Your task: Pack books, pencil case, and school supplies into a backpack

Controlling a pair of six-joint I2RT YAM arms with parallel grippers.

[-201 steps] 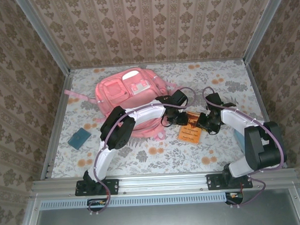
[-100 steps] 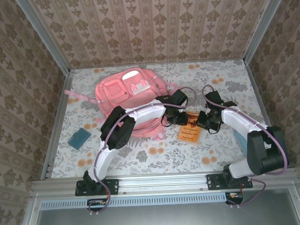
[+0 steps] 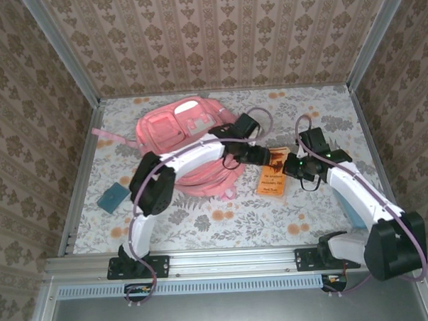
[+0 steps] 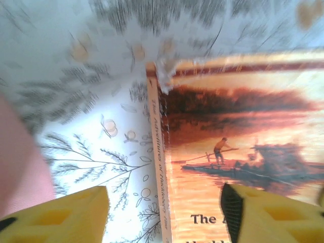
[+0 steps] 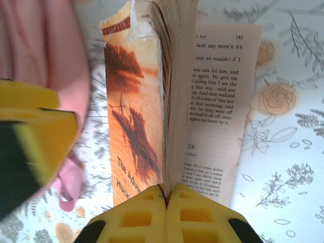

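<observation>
**Book.** The orange book (image 3: pixel 273 175) is held up above the flowered table (image 3: pixel 224 224), near the right side of the pink backpack (image 3: pixel 181 137) and between the two grippers.

**Right gripper** (image 5: pixel 166 202). Its jaws are closed on the book's near edge, pinching only a thin part of it. The cover and a thick block of pages stand raised, while a printed page numbered 185 lies open to the right.

**Left gripper** (image 4: pixel 164 215). Its jaws are wide open and grip nothing. The yellow fingers (image 4: pixel 55 215) sit either side of the book's spine, one over the table and the other over the cover.

**Backpack.** It lies flat, front pockets up, toward the far left of the table, with the left arm reaching across it.

**Other.** A flat teal item (image 3: pixel 114 196) lies well apart at the left.
</observation>
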